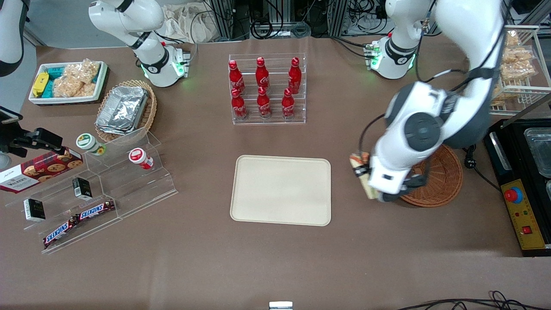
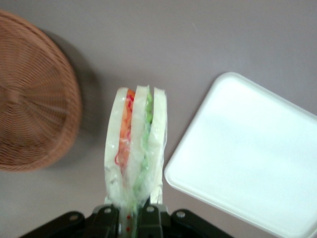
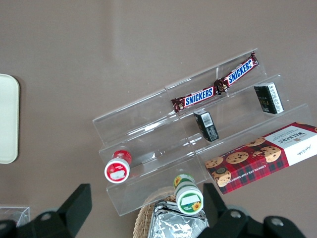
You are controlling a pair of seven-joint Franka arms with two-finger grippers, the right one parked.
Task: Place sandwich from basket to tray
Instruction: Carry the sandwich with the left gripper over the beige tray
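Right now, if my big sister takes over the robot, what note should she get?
Gripper: shut on the sandwich, held in the air above bare table between the basket and the tray.
Basket: no sandwich in it that the wrist view shows.
Tray: nothing on it.
Done: sandwich picked up and lifted out of the basket.
Left: carry it over the tray, lower it, open the fingers, pull the arm away.

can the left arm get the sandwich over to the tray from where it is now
Probably yes. The gripper is shut on the sandwich, held above bare table between the basket and the tray. Nothing stands between it and the tray.
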